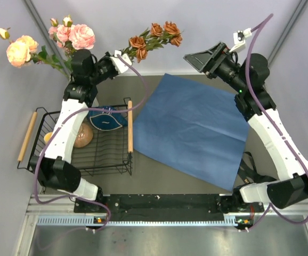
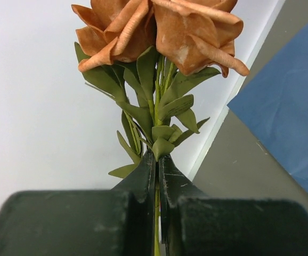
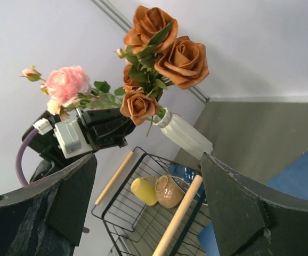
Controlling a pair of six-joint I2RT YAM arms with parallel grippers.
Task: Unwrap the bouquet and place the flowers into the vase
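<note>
Gripper, left (image 2: 156,160): jaws pressed together on the green stem of the rust-orange flowers (image 2: 159,32), just below the leaves.
Left arm: folded upward, with the wrist reaching toward the back wall above the basket's far side.
Gripper, right (image 1: 202,57): fingers spread wide with nothing between them; the arm is raised over the table's far right.
Vase (image 3: 185,137): white and ribbed; the pink and peach roses' stems enter its scalloped mouth.
Pink and peach roses (image 1: 69,36): at far left, stems hidden behind the left arm.
Wire basket (image 1: 108,154): holds 1 yellow cup (image 3: 143,190), 1 brown cup (image 3: 169,190) and 1 blue dish (image 1: 107,121).
Blue paper (image 1: 191,128): 1 sheet, spread flat to the right of the basket.
Count: 2 arms; 4 rust-orange blooms in the right wrist view.
</note>
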